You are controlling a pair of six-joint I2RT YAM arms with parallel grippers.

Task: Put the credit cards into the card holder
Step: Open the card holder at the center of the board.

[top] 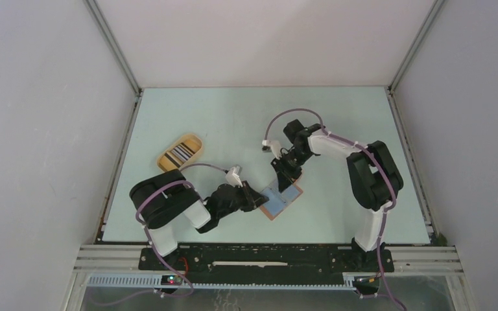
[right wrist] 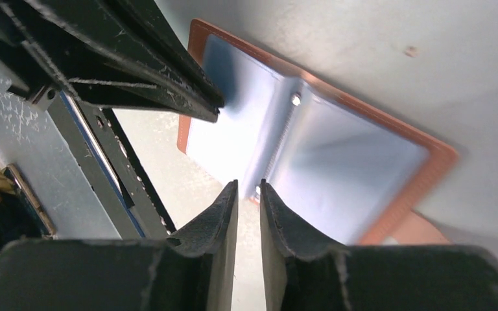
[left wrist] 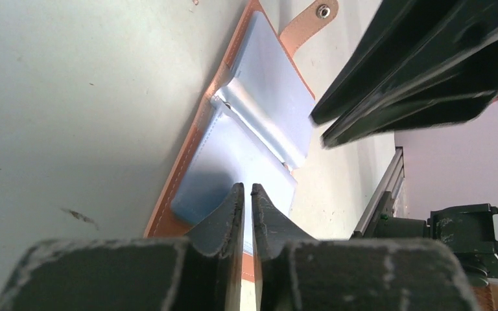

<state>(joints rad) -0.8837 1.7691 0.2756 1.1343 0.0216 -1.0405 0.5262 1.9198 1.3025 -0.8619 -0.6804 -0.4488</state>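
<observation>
**Desk:** On the pale table (top: 337, 116), what do we lead with?

**Photo:** We lead with the left arm (top: 168, 204) and the right arm (top: 369, 168), both bent inward over the card holder (top: 283, 198). It lies open near the front middle, blue-grey side up.

**Desk:** And the credit cards (top: 180, 153)?

**Photo:** We see them in the yellow tray (top: 191, 138) at far left, well apart from the holder.

**Desk:** The claws?

**Photo:** The left gripper (left wrist: 247, 194) is at the holder's near page, tips almost pressed together; we cannot tell whether they pinch it. The right gripper (right wrist: 248, 188) is near the middle fold, fingers a sliver apart, nothing between them. The snap stud (left wrist: 323, 10) sits on its tab beyond one edge.
</observation>
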